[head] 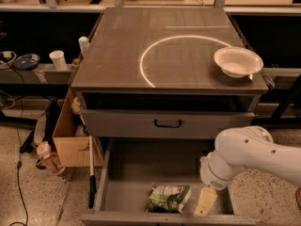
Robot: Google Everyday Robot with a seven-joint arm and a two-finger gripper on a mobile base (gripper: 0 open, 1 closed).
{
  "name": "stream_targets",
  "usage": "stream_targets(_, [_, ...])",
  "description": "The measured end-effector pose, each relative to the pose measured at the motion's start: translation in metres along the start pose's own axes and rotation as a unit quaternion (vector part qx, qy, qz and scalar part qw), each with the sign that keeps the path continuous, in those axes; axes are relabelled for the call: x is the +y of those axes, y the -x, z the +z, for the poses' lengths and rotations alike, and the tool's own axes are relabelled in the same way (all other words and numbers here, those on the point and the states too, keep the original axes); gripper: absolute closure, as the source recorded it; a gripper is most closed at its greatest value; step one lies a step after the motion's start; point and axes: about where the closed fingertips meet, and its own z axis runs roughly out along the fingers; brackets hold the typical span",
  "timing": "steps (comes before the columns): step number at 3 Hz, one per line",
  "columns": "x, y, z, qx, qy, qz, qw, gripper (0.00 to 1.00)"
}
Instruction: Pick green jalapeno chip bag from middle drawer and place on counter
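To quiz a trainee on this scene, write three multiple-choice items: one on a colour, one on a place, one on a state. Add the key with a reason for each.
1. The bowl on the counter is:
A. white
B. red
C. blue

2. The chip bag lies:
A. in the bowl
B. on the counter
C. in the drawer

3. That drawer is:
A. shut
B. pulled open
C. lifted onto the counter

Key:
1 A: the bowl shows plain white against the dark top.
2 C: the green bag rests on the drawer's grey floor near the front, with the gripper just to its right.
3 B: the drawer's floor is open to view, bag and all.
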Motion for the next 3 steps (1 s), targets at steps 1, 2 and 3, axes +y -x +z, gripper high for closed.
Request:
stream_targets(1, [0.039,-0.002,0.001,0.005,0.004,-0.003,1.0000,0.00])
stream_targets(2, [0.039,-0.002,0.001,0.005,0.004,-0.003,1.0000,0.00])
stream_targets(3, [0.022,-0.002,0.015,-0.010,-0.017,0.003,0.9998,0.00])
